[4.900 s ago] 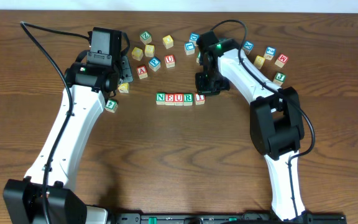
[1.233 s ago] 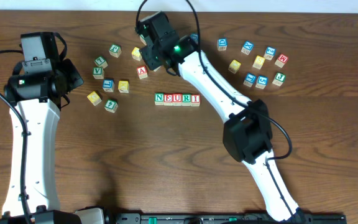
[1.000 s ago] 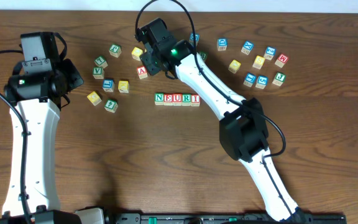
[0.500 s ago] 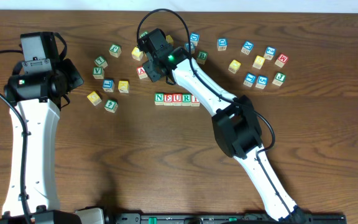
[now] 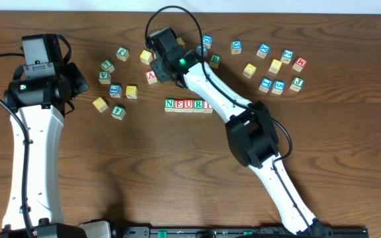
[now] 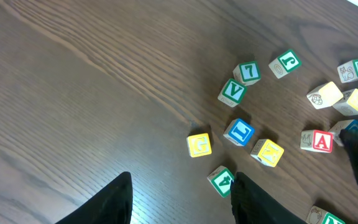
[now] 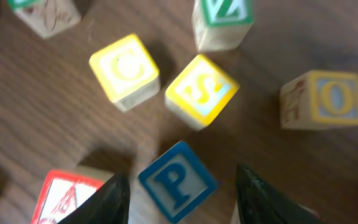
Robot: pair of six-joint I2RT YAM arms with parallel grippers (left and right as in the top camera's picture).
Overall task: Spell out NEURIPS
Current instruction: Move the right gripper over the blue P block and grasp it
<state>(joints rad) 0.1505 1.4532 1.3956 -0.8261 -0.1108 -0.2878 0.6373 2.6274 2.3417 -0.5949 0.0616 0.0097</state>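
1. Five cubes reading N, E, U, R, I [image 5: 188, 105] lay touching in a straight row near the middle of the table [image 5: 177, 165]. The right arm crossed over the I end.
2. The blue P cube [image 7: 178, 180] lay flat on the wood, letter up, turned cornerwise to the fingers. It was well apart from the row, among the loose cubes at the far side.
3. The right gripper [image 7: 182, 177] stood over the P cube with one finger on either side. Its jaws were parted, wood showed in both gaps, and nothing was gripped.
4. A yellow S cube [image 7: 202, 88] lay just beyond the P, a yellow C cube [image 7: 124, 67] sat beside it, and a red A cube [image 7: 61, 196] lay near one finger.
5. The left gripper [image 6: 182, 180] hung over the table at the left. Its jaws were parted and empty.
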